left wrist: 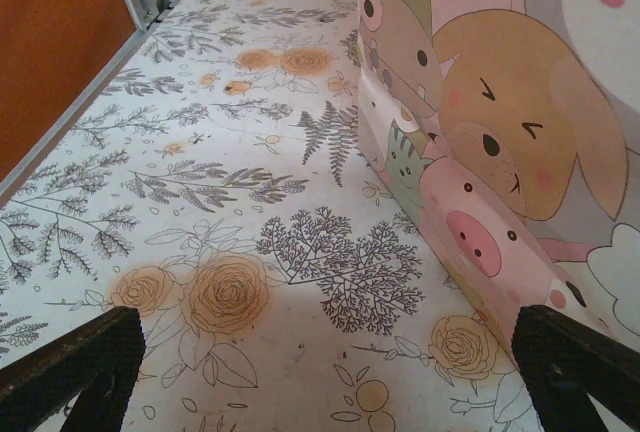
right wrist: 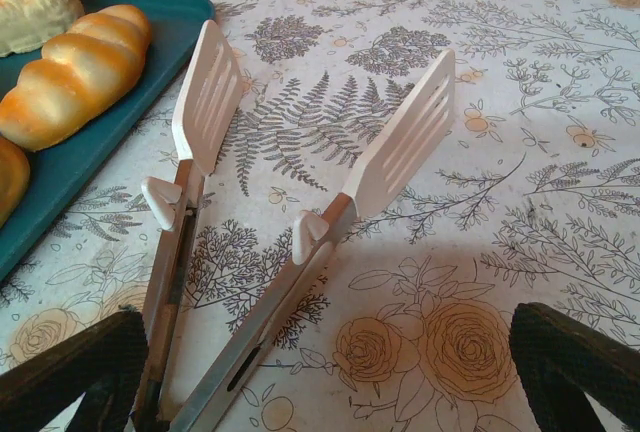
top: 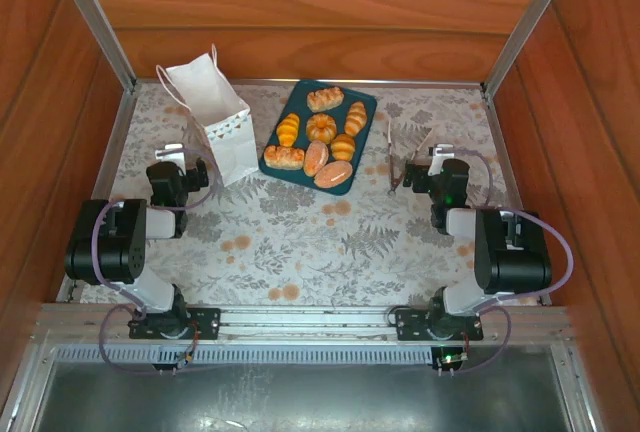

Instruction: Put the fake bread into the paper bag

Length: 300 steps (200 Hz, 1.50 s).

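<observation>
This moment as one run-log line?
left pincer open, beside white paper bag; right pincer open, near white-tipped metal tongs; golden toy breads on teal tray

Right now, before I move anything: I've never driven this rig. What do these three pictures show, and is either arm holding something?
Two robot arms are bolted at the table's near edge. One picture looks down from above and behind them; the other two come from a camera on each wrist. On the flowered table stand a white paper bag and a teal tray of fake bread, with tongs lying right of the tray. The left pincer is open beside the bag's cartoon-printed side. The right pincer is open at the tongs' handle end. Neither holds anything.
</observation>
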Motion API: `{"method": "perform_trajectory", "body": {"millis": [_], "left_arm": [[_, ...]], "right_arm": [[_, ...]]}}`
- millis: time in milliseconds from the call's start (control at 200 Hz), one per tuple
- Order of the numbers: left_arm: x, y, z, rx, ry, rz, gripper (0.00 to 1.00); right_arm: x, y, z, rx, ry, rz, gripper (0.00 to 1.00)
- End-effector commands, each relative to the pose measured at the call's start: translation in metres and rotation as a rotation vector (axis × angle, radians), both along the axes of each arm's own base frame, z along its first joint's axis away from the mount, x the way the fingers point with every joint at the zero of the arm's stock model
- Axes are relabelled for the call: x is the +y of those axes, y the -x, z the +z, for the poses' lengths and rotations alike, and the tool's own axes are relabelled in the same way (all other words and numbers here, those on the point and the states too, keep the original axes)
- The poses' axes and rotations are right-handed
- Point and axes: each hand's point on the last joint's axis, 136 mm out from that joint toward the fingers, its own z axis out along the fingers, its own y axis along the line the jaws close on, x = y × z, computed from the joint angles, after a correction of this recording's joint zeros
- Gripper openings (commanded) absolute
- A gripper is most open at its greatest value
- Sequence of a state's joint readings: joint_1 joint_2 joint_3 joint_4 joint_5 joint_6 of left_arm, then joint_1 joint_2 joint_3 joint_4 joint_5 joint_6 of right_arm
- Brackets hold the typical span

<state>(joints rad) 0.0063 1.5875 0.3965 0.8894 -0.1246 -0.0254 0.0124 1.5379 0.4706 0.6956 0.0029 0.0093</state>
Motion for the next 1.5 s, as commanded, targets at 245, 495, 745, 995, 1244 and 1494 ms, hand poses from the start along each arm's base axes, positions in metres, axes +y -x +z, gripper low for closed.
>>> {"method": "perform_trajectory", "body": {"millis": [245,495,745,995,1244,1494], "left_arm": [[-0.001,0.000,0.003,-0.006,0.003,-0.011,1.00],[0.004,0.003,0.003,-0.013,0.078,-0.032,1.00],[0.005,0.000,0.003,-0.011,0.063,-0.023,1.00],[0.005,0.003,0.004,-0.013,0.067,-0.024,1.00],[0.019,0.008,0.018,-0.053,0.056,0.063,1.00],[0.054,0.038,0.057,-0.108,0.091,0.309,0.99]], "right_arm": [[0.001,-0.003,0.007,-0.023,0.002,0.013,1.00],[0.001,-0.003,0.007,-0.022,0.002,0.013,1.00],[0.001,-0.003,0.006,-0.018,0.003,0.012,1.00],[0.001,-0.002,0.007,-0.023,0.001,0.011,1.00],[-0.009,0.004,0.028,-0.046,0.000,-0.052,1.00],[-0.021,0.010,0.039,0.138,-0.104,-0.192,1.00]]}}
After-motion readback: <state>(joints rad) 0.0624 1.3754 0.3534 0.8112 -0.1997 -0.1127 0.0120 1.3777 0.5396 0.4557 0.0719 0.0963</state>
